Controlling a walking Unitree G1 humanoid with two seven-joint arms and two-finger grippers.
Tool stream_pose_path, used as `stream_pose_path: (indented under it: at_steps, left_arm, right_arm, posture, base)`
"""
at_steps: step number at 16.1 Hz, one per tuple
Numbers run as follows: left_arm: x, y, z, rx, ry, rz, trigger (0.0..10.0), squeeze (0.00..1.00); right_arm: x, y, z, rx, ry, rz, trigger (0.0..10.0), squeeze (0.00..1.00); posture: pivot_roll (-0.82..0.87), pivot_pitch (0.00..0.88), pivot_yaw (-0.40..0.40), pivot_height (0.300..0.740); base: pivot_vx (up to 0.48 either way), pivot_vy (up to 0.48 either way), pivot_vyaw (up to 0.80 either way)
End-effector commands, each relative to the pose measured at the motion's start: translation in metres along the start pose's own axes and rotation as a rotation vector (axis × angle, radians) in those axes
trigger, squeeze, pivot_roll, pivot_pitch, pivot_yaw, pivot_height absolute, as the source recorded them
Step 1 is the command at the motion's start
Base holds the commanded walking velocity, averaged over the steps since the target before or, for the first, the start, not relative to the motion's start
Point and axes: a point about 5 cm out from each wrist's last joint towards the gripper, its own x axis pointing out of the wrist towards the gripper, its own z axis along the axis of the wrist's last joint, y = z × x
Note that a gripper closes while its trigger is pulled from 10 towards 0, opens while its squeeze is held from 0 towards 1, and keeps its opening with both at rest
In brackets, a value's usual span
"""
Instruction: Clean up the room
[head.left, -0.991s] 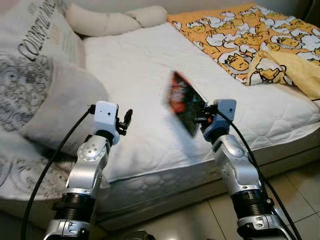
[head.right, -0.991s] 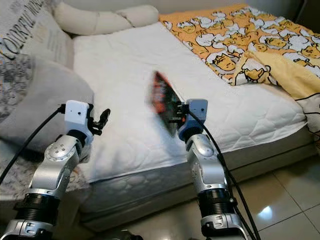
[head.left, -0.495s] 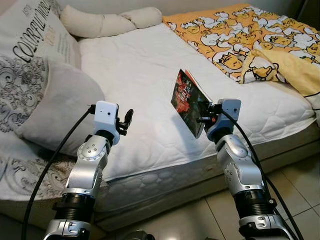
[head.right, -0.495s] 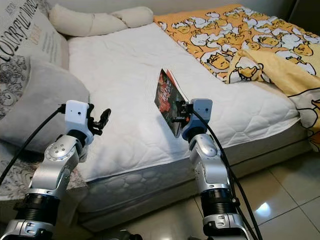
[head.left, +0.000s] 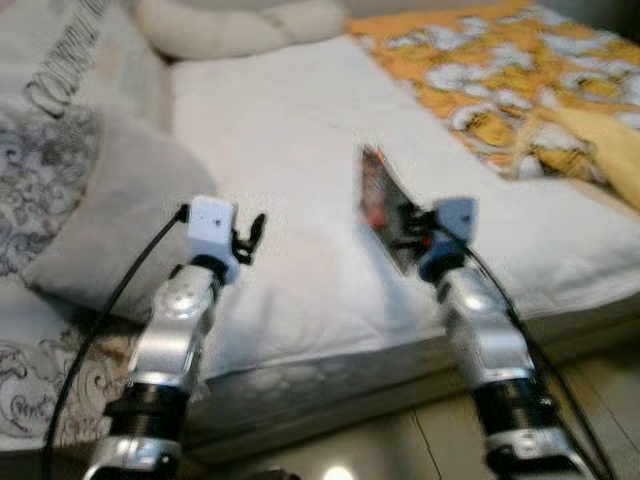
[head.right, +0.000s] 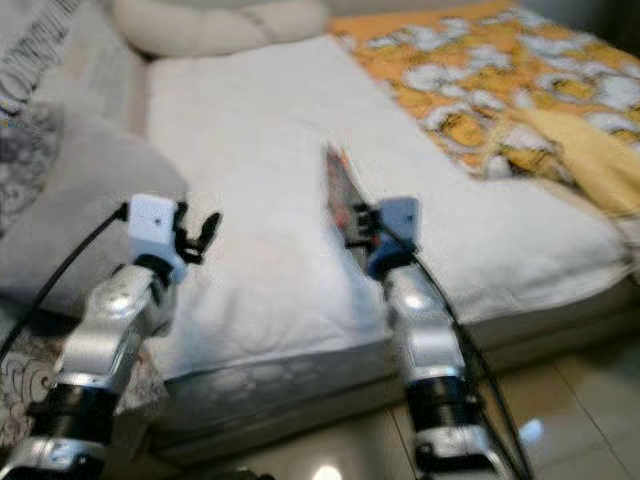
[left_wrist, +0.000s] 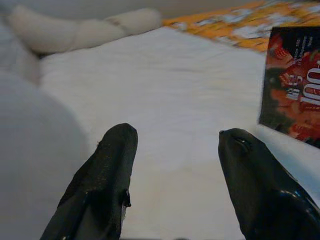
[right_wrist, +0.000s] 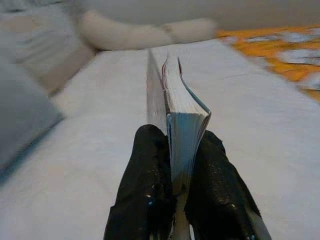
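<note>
Mid-carry, the right hand (right_wrist: 175, 192) clenched a book (right_wrist: 172, 107) at frame centre above the bed (head.left: 290, 150), left hand (left_wrist: 175, 170) released; next it needed a proper resting place.

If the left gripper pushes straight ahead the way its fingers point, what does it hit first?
Probably the white quilted mattress: the open left gripper aims across it toward the long cream bolster pillow. Depth is unclear.

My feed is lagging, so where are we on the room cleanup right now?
Done: the book is off the bed, clamped on edge in the right claw above the white mattress. In hand: carrying it; the head views are blurred. Left: the book is not yet put away, the yellow patterned blanket lies rumpled, and the left claw is open and empty.
</note>
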Motion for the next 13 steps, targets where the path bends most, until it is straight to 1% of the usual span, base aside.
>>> stream_pose_path:
  at_steps: [1,5,7,13]
  left_arm:
    - [0.0003,-0.0022,0.0012,-0.009,-0.002,-0.01,10.0,0.0]
    - [0.0009,-0.0024,0.0013,-0.01,0.001,-0.011,10.0,0.0]
    - [0.002,-0.0025,0.0024,-0.011,0.0,-0.008,10.0,0.0]
    - [0.0029,-0.0016,0.0031,-0.013,-0.001,-0.007,10.0,0.0]
  right_arm:
    - [0.0018,0.0018,0.0114,-0.022,-0.048,0.024,10.0,0.0]
    - [0.0015,0.0025,0.009,-0.024,-0.033,0.036,10.0,0.0]
    - [0.0016,-0.001,0.0073,0.024,-0.024,0.021,10.0,0.0]
    - [0.0019,-0.0004,0.0055,0.03,-0.011,0.03,10.0,0.0]
  posture:
    - [-0.01,0.0,0.08,0.74]
    - [-0.01,0.0,0.079,0.74]
    - [-0.01,0.0,0.076,0.74]
    - [0.0,0.0,0.077,0.74]
  base:
    - [0.277,0.0,0.8]
    - [0.28,0.0,0.8]
    - [0.279,0.0,0.0]
    - [0.279,0.0,0.0]
